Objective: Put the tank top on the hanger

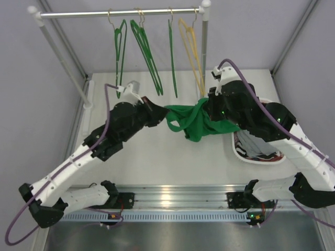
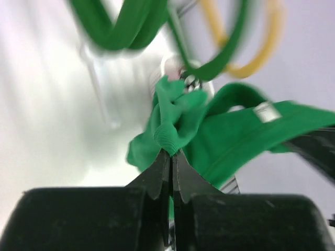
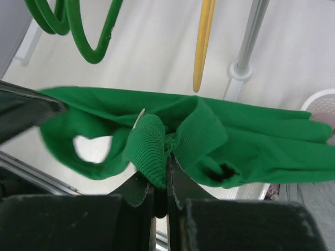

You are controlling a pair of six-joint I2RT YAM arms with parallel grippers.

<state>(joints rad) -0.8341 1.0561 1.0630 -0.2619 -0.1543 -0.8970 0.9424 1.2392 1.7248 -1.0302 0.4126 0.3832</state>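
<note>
The bright green tank top (image 1: 196,123) hangs bunched between my two grippers above the table. My left gripper (image 1: 159,111) is shut on its left end; in the left wrist view the cloth (image 2: 230,141) bulges from the shut gripper (image 2: 171,152). My right gripper (image 1: 207,107) is shut on a strap; in the right wrist view the ribbed cloth (image 3: 251,138) folds out of the gripper (image 3: 167,159). Four thin green hangers (image 1: 146,55) hang on the rail behind, and I cannot tell which one is the task's.
A yellow hanger (image 1: 192,49) hangs at the right end of the rail (image 1: 120,13). The rack's posts (image 1: 63,57) stand at the back left and beside the yellow hanger. A white basket (image 1: 259,157) with dark clothes sits under my right arm.
</note>
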